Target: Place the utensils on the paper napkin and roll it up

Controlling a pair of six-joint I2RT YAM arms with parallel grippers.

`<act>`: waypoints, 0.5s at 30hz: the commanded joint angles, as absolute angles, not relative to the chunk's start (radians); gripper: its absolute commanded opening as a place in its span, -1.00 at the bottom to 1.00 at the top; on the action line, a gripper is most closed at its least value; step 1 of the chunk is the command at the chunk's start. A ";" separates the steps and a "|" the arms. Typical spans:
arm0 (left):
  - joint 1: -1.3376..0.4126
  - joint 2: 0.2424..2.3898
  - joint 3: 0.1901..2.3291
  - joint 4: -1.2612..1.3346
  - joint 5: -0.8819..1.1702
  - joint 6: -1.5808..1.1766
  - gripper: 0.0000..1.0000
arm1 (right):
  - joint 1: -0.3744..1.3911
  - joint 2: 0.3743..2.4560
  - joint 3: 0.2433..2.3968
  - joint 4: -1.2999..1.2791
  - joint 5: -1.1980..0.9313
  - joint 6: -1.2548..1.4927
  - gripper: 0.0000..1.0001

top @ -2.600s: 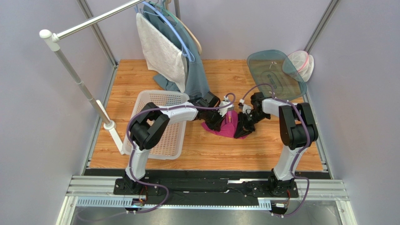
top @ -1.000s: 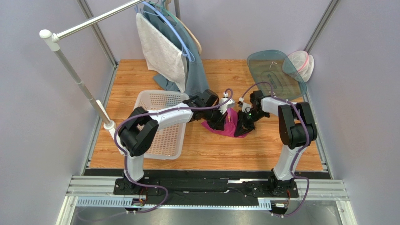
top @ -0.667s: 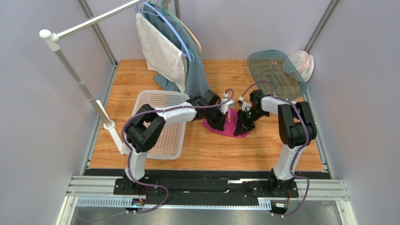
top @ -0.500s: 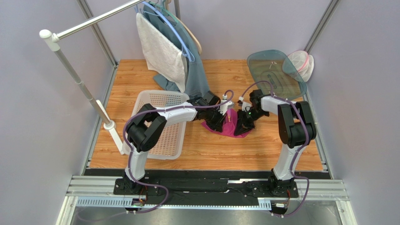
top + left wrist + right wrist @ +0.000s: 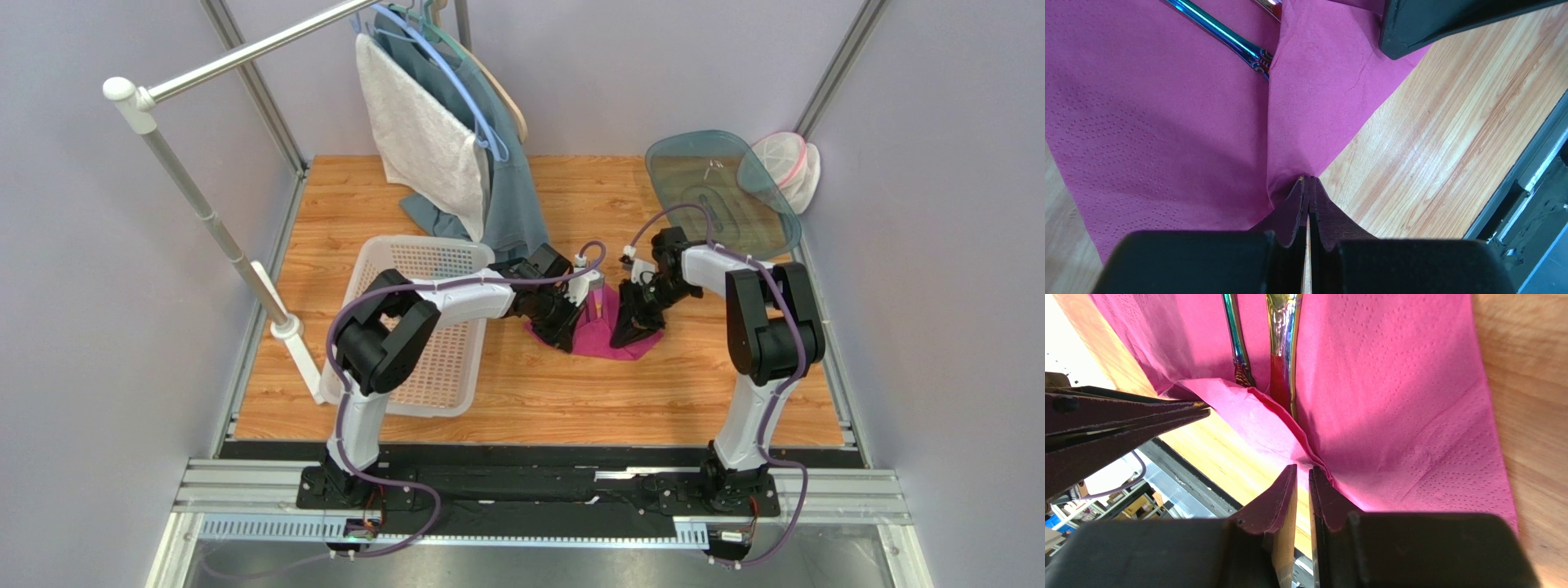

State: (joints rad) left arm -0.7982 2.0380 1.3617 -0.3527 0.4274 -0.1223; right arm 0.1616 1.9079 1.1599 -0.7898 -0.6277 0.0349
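A wood-grain plank surface (image 5: 687,392) carries a white perforated plastic basket (image 5: 417,241) at its left side. A thin square magenta-pink paper napkin (image 5: 597,333) lies near the middle, one edge lifted off the boards. A translucent teal plastic tray (image 5: 718,190) sits at the far right corner, overhanging the edge.

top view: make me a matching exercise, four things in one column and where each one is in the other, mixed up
Things:
1. white basket
2. utensils
3. grey-white towel
4. teal tray

Places:
a. hanging up at the back
b. lying on the pink napkin
c. far right corner of the table
d. left side of the table

Pairs: 1-d, 2-b, 3-a, 4-c
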 commanded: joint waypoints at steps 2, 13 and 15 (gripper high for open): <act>-0.792 2.069 1.350 -0.388 0.417 -0.155 -0.95 | 0.169 1.852 1.157 -0.819 -0.658 0.011 -0.66; -0.793 2.075 1.365 -0.396 0.422 -0.160 -0.95 | 0.225 1.818 1.092 -0.781 -0.677 0.023 -0.64; -0.793 2.074 1.364 -0.397 0.423 -0.156 -0.96 | 0.227 1.838 1.097 -0.770 -0.672 0.028 -0.65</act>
